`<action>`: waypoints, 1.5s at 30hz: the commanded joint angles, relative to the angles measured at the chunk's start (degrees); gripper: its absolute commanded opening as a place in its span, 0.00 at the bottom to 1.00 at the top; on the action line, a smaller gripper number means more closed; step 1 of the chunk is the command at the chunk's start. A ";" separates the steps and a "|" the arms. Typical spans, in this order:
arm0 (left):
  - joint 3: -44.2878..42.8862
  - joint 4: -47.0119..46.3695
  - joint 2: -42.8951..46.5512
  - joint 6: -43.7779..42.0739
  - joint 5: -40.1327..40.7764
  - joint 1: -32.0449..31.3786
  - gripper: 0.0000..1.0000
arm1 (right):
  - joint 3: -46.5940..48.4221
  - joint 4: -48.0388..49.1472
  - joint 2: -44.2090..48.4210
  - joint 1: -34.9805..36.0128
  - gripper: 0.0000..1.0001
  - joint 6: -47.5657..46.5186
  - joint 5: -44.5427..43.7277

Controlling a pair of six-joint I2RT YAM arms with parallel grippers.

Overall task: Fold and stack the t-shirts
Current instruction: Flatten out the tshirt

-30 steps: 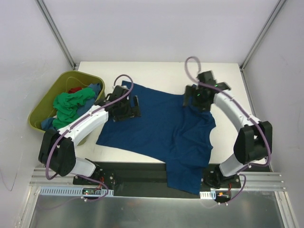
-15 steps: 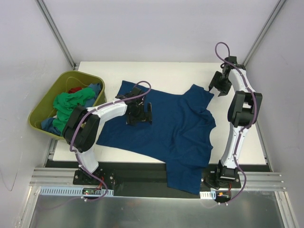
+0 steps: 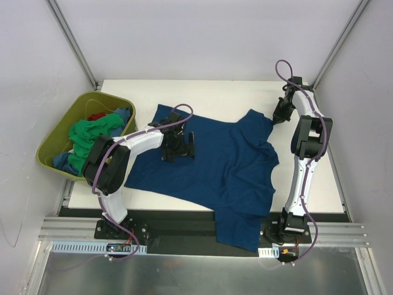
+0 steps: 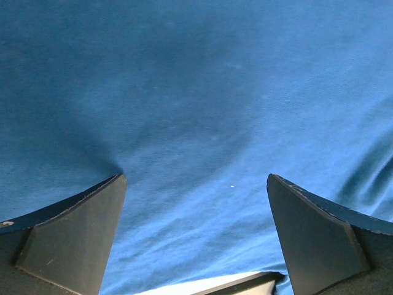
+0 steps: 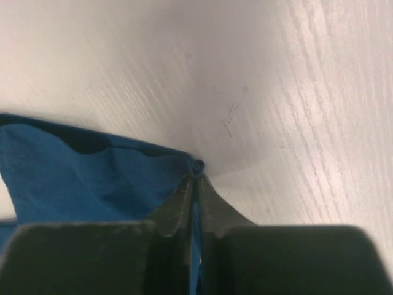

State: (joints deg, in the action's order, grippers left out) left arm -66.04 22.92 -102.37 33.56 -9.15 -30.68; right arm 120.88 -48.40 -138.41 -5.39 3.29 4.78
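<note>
1. A blue t-shirt (image 3: 227, 166) lies spread across the white table (image 3: 215, 92), with one end draped over the near edge between the two arm bases.
2. Mid-table, the left gripper (image 4: 196, 184) sits low over the shirt's left half. Its fingers are spread wide, with blue cloth filling the gap between them.
3. Off the table's left side, an olive tub (image 3: 56, 132) holds a heap of cloth — a green t-shirt (image 3: 89, 135) on top, red and blue beside it.
4. At the far right, the right gripper (image 5: 196, 175) is pinched tight on the tip of the blue t-shirt's sleeve, low against bare tabletop.
</note>
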 commanded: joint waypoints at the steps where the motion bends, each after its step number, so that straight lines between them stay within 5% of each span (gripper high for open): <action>1: 1.35 0.20 0.59 -0.34 -0.26 0.97 0.99 | 1.19 -0.47 -0.90 0.03 0.01 -0.91 0.77; 14: 0.74 -0.42 -1.52 -1.74 -2.80 1.06 0.99 | 14.80 29.76 0.08 -0.06 0.01 -21.30 -15.49; 16: 0.13 -0.50 -1.17 -1.74 -3.07 1.06 0.99 | 19.56 30.99 -2.55 -0.15 0.29 -22.18 -15.41; 17: -0.23 -0.50 -1.08 -1.92 -3.33 1.06 0.99 | 19.05 34.39 -2.39 -0.06 0.53 -21.23 -14.80; 18: -0.58 -0.50 -0.65 -2.09 -3.51 1.06 1.00 | 18.00 35.65 -1.87 -0.15 0.96 -20.09 -13.75; 22: -3.91 -0.42 0.94 -2.98 -3.86 1.06 0.99 | 11.94 33.91 5.84 0.73 0.97 -15.69 -8.82; 27: -5.41 -0.33 5.15 -3.76 -2.37 1.06 0.99 | -4.12 19.15 22.44 3.27 0.97 -10.69 -10.49; 33: -3.57 -0.33 9.82 -4.11 1.85 1.58 0.99 | -47.36 19.39 51.97 6.52 0.97 4.44 -3.39; 38: -12.34 -0.42 2.91 -6.31 0.71 3.87 0.99 | -60.58 19.84 55.44 10.75 0.97 7.08 -1.00; 45: -31.66 2.22 -14.51 -6.05 1.15 4.75 0.99 | -56.38 15.36 45.09 10.75 0.97 4.36 -1.61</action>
State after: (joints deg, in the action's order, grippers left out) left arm -89.76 22.94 -109.54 28.51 -8.78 -26.11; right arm 60.73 -30.94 -89.60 5.54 7.46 2.50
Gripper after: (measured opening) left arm 0.993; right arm 0.966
